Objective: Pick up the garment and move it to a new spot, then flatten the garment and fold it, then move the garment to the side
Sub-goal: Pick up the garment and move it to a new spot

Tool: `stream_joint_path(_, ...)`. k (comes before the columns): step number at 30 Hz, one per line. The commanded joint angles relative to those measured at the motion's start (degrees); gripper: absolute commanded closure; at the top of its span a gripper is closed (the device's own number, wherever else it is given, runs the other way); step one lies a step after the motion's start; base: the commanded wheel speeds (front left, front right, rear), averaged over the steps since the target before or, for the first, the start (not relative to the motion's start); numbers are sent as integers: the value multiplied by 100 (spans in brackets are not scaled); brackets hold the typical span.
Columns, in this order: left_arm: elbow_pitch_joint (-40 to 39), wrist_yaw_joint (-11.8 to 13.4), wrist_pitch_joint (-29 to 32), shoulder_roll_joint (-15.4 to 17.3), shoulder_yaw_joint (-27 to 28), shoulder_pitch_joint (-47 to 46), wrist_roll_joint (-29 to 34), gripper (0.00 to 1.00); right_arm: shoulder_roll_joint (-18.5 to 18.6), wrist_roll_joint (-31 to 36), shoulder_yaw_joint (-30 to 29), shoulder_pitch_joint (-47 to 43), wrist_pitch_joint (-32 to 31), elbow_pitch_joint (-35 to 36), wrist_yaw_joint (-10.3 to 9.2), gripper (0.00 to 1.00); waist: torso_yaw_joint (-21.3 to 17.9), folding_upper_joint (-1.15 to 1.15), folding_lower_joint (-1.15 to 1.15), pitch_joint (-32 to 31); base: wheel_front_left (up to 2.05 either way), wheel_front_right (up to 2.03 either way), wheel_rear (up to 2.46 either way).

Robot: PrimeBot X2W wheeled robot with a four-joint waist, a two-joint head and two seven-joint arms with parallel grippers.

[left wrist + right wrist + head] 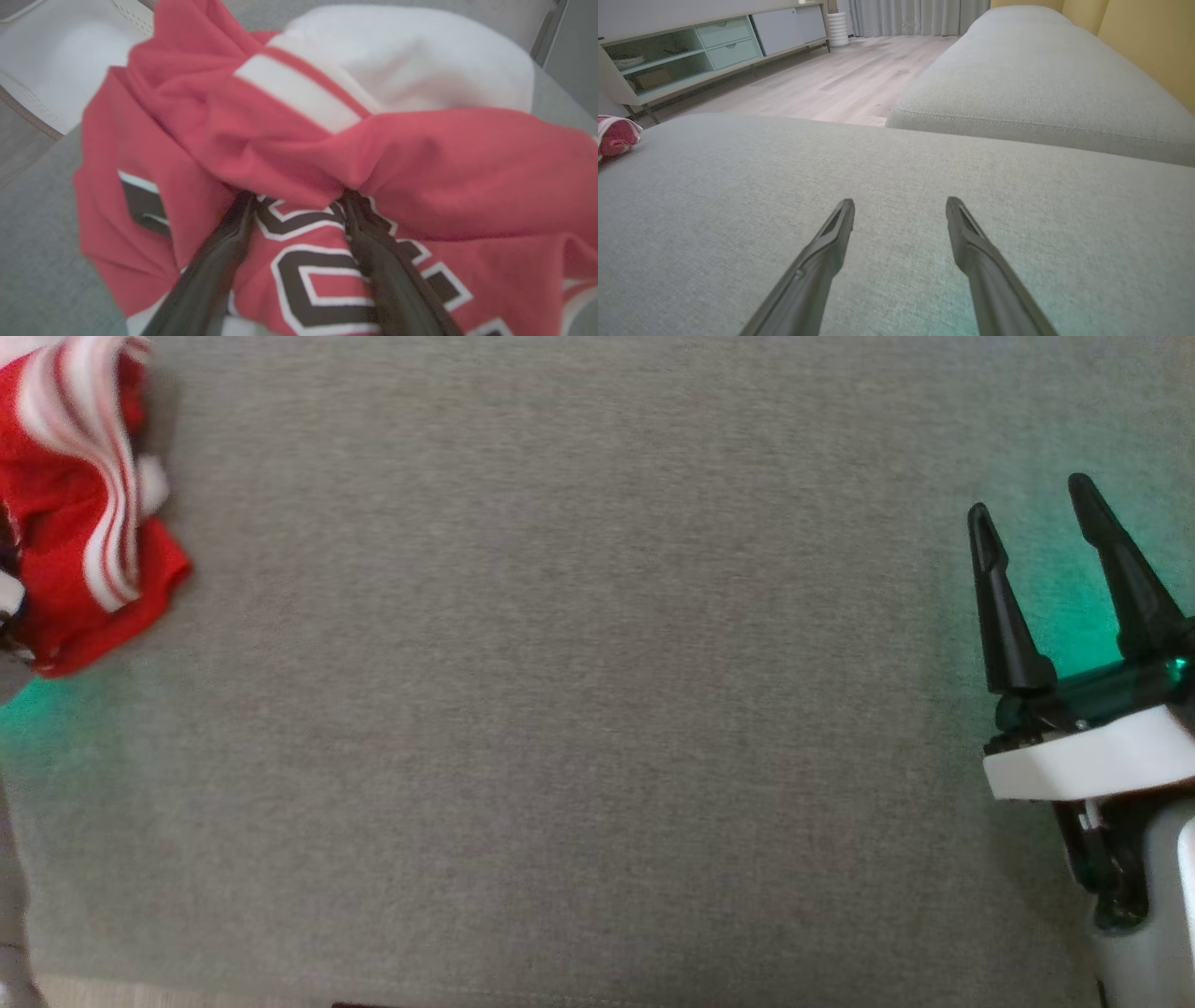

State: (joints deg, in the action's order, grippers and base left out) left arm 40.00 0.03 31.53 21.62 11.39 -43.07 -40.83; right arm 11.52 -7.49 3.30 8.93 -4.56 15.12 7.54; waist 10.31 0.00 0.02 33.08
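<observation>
STEP: pick-up, grasp not yet made, I judge | GARMENT: crumpled red jersey with white stripes and dark lettering (65,523) (420,154) (614,135), at the grey fabric cushion's (560,709) far-left corner | LEFT tool (296,196): fingers wide, tips under a red fold | RIGHT tool (1030,495) (900,200): wide, empty, near right edge | NEXT: I'd pinch that fold, then lift.

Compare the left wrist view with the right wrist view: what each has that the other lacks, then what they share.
Left wrist view: the left gripper, fingers apart, tips under a fold of the red garment with dark white-edged lettering. Right wrist view: the right gripper open above bare cushion, a wooden floor, a cabinet, curtains. Shared: the garment, at the right wrist view's left edge, and the grey cushion.
</observation>
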Motion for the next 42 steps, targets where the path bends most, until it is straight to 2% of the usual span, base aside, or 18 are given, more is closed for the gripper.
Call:
stream_joint_path(1, -95, 58, 155, 390, 76, 2, 46, 0, 33, 28, 132, 37, 2, 230, -5, 0, -151, 0, -2, 117, 0, 0, 0)
stream_joint_path(2, -77, 169, 257, 366, 35, 30, 80, 0, 29, 17, 146, 40, 10, 209, -5, 0, -158, 0, -2, 97, 0, 0, 0)
stream_joint_path(3, -85, 271, 314, 341, 29, 52, 90, 53, 24, -3, 166, 49, 20, 182, -5, 0, -169, 0, -2, 68, 0, 0, 0)
stream_joint_path(4, -116, 339, 348, 322, 13, 83, 107, 68, 20, -24, 188, 62, 37, 152, -5, 0, -180, 0, -2, 22, 0, 0, 0)
stream_joint_path(5, -156, 388, 375, 317, 2, 119, 122, 100, 17, -40, 202, 73, 45, 120, -5, 0, -188, 0, -2, -26, 0, 0, 0)
stream_joint_path(8, -348, 407, 389, 363, -7, 219, 143, 100, 0, -84, 229, 114, 108, 30, -5, 0, -210, 0, -2, -242, 0, 0, 0)
stream_joint_path(16, -1030, 254, -449, 926, -126, 94, 681, 100, -154, -290, 297, 48, 379, -500, -5, 0, -262, 0, -2, -1334, 0, 0, 0)
stream_joint_path(23, -1887, -185, -388, 1079, -740, -463, 996, 100, -393, -471, 482, -199, 610, -1033, -5, 0, -415, 0, -2, -2401, 0, 0, 0)
stream_joint_path(28, -2696, -358, -13, 630, -1325, -739, 923, 100, -452, -525, 542, -361, 657, -1207, -5, 0, -621, 0, -2, -2889, 0, 0, 0)
stream_joint_path(35, -3669, -573, 150, -379, -2213, -507, 475, 100, -541, -538, 559, -395, 603, -1150, -5, 0, -1106, 0, -2, -2930, 0, 0, 0)
stream_joint_path(37, -3825, -595, 78, -680, -2493, -336, 427, 100, -547, -532, 606, -338, 590, -1134, -5, 0, -1287, 0, -2, -2865, 0, 0, 0)
stream_joint_path(38, -3825, -595, 78, -680, -2493, -336, 427, 100, -547, -532, 606, -338, 590, -1134, -5, 0, -1287, 0, -2, -2865, 0, 0, 0)
stream_joint_path(42, -3751, -623, -243, -1046, -3058, 50, 674, 100, -574, -530, 786, -168, 598, -1153, -5, 0, -1714, 0, -2, -2689, 0, 0, 0)
